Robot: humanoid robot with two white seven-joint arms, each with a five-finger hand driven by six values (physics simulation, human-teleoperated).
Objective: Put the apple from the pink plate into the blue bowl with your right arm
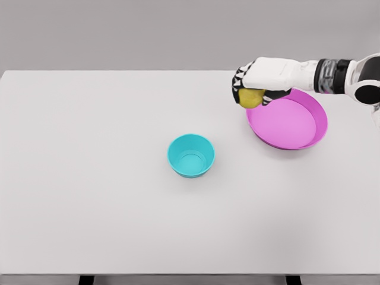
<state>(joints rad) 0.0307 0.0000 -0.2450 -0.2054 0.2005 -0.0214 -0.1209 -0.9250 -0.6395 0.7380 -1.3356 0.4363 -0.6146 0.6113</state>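
A yellow-green apple (250, 98) hangs in my right hand (252, 89), whose fingers are curled around it just past the left rim of the pink plate (297, 127). The plate lies at the right of the table and holds nothing else. The blue bowl (190, 155) stands upright near the table's middle, below and to the left of the hand, with nothing inside. My right arm comes in from the right edge. The left arm does not show.
A white table (89, 178) carries only the bowl and the plate. Its front edge runs along the bottom of the view, with dark legs showing under it.
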